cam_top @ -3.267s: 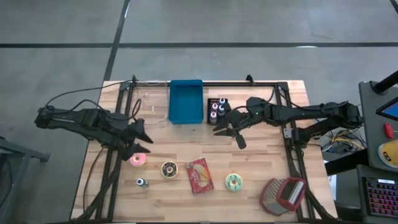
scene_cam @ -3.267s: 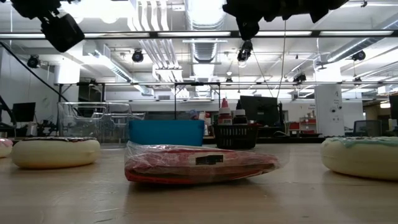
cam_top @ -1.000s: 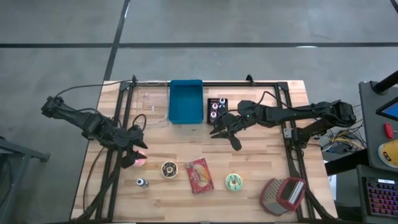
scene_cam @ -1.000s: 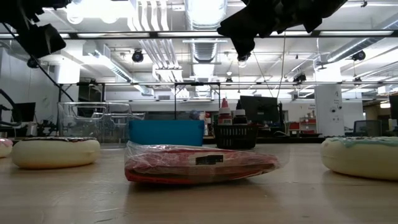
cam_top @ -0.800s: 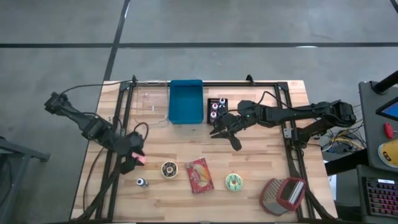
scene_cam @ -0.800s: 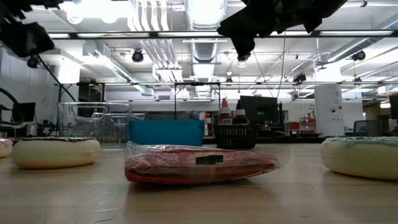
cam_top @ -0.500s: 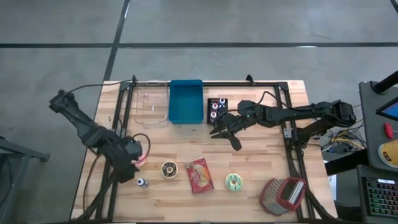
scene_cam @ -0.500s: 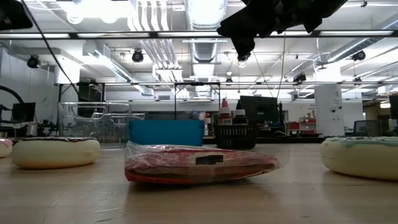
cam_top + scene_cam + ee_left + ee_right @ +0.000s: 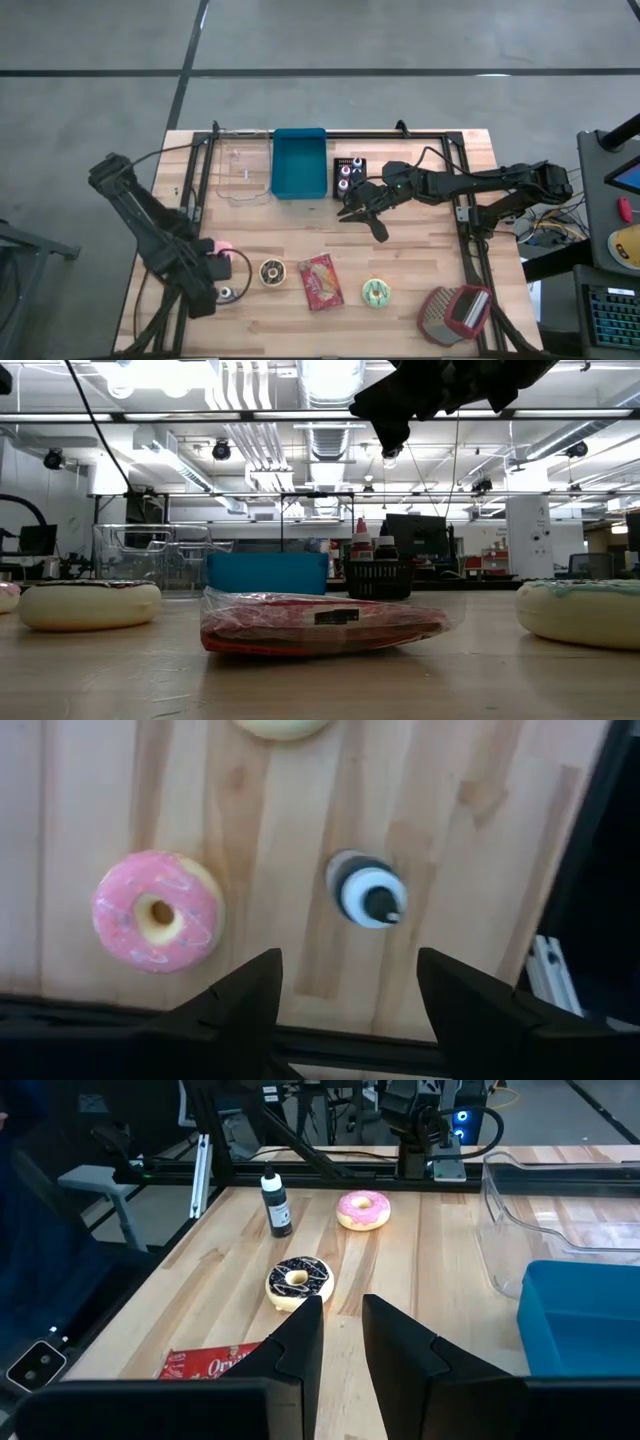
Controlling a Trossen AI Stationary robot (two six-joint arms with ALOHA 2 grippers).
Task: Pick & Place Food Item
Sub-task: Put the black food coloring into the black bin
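Observation:
A pink donut (image 9: 158,910) lies flat on the wooden table at the near left, also seen in the high view (image 9: 223,245). Just nearer stands a small dark bottle (image 9: 368,897), upright on its base. My left gripper (image 9: 350,1010) hangs open above the table, pointing down, close to the bottle and the pink donut, touching neither. A chocolate donut (image 9: 270,271), a red snack packet (image 9: 320,281) and a green donut (image 9: 376,291) lie in a row along the near side. My right gripper (image 9: 342,1342) hovers over the table's middle, its fingers a narrow gap apart with nothing between them.
A blue bin (image 9: 299,162) and a clear container (image 9: 243,172) stand at the far edge, a black basket of bottles (image 9: 349,178) beside them. A red and grey object (image 9: 455,312) lies at the near right corner. Black frame rails (image 9: 190,190) run along both sides.
My left gripper has swung from over the pink donut toward the table's near edge and has tipped to point straight down, staying open. The pink donut now shows only partly in the high view.

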